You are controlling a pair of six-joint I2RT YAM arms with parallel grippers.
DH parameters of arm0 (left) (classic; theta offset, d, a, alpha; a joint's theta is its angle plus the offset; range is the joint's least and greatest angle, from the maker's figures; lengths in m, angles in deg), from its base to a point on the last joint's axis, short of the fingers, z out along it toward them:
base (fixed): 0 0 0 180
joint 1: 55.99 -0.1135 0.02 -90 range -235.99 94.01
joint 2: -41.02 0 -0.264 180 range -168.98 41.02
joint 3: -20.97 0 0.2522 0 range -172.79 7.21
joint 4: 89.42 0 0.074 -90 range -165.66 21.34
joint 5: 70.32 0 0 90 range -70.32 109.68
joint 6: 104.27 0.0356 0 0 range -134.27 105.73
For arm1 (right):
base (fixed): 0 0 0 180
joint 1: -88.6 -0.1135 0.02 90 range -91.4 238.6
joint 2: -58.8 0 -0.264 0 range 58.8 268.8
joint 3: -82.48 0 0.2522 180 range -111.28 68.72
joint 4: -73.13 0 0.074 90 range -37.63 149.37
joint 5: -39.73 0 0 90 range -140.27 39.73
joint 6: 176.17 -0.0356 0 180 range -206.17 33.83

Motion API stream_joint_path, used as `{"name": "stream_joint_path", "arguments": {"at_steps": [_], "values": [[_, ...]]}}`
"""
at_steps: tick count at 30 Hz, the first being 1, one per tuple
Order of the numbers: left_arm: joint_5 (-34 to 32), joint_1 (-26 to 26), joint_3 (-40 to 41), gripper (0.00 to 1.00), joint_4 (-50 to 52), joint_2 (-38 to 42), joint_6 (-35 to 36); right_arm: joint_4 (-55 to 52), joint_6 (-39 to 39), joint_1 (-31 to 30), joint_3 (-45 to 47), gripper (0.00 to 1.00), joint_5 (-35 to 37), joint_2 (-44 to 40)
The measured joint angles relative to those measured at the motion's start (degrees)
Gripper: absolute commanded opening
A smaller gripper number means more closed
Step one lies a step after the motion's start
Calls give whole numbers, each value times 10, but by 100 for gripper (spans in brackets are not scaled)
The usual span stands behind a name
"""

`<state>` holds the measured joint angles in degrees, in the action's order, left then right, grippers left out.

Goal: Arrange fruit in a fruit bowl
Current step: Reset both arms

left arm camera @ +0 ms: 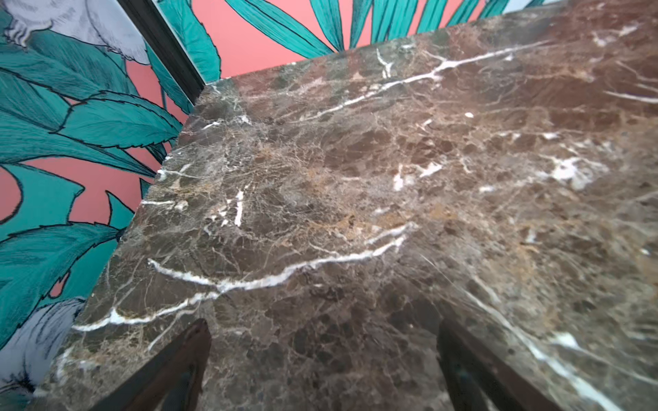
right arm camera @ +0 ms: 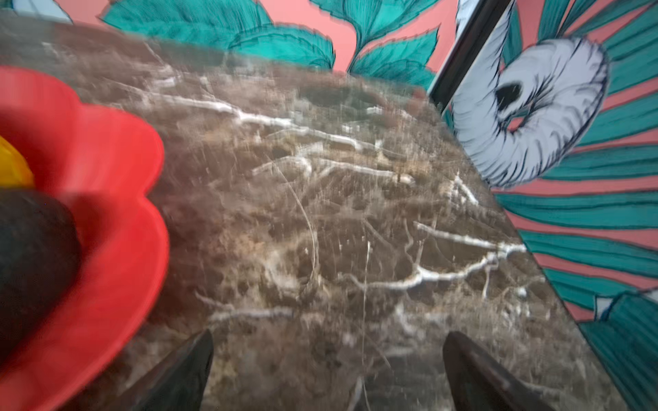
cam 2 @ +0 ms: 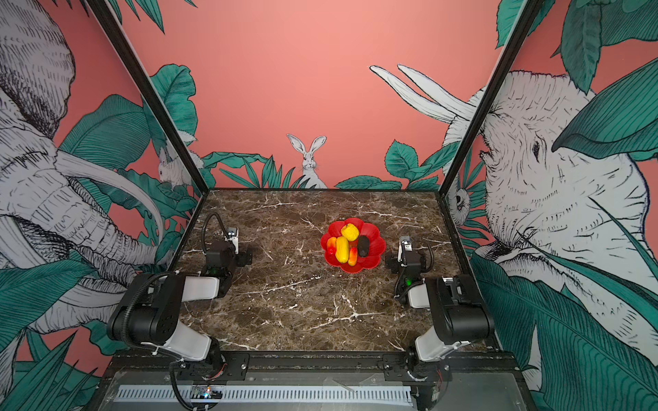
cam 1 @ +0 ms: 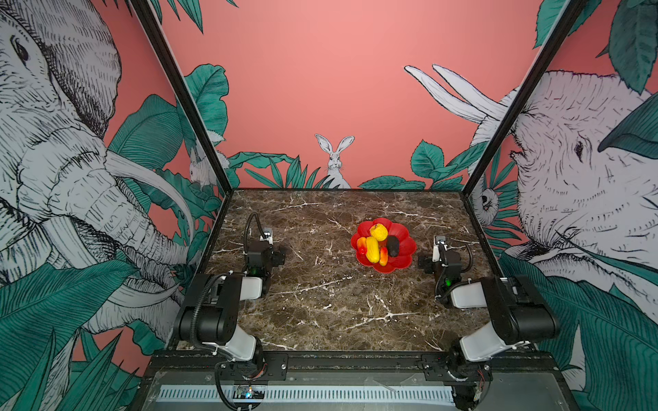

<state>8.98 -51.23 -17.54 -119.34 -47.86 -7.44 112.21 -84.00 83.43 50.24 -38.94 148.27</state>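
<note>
Fruit bowl (cam 1: 404,231) — a red flower-shaped dish with scalloped rim — stands on the marble surface (cam 1: 320,302), right of centre and toward the surface's far edge. All five fruits lie inside it in both top views: the round yellow fruit (cam 1: 379,232) at the far side, the long yellow fruit (cam 1: 372,249) with its long axis running from far edge to near edge, a red-orange oblong (cam 1: 361,244) to its left, a second red-orange oblong (cam 1: 383,256) to its right at the near rim, and the black oval (cam 1: 393,246) on the side nearest my right arm.

My right claw (right arm camera: 327,373) hovers just beside the bowl's right rim, jaws spread wide and holding nothing; in the right wrist view the bowl (right arm camera: 117,199) and the black oval (right arm camera: 32,256) lie off to one side of the jaws, not between them. My left claw (left arm camera: 322,366) stands well apart from the bowl, near the surface's left edge, jaws likewise apart over bare marble.

I judge the arrangement complete — no fruit shows on the surface outside the bowl. Should any correction be needed, my right arm is the nearer, reaching leftward over the rim.
</note>
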Motion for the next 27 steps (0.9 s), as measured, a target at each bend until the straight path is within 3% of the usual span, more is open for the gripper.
{"name": "stream_joint_path", "arguments": {"at_steps": [7, 27], "values": [[15, -7, 5, 100, -40, -5, -4, -10, -17, 28, -32, 100, -14, 0], [23, -7, 5, 100, -49, -5, -6, -14, -20, 29, -32, 100, -21, 0]]}}
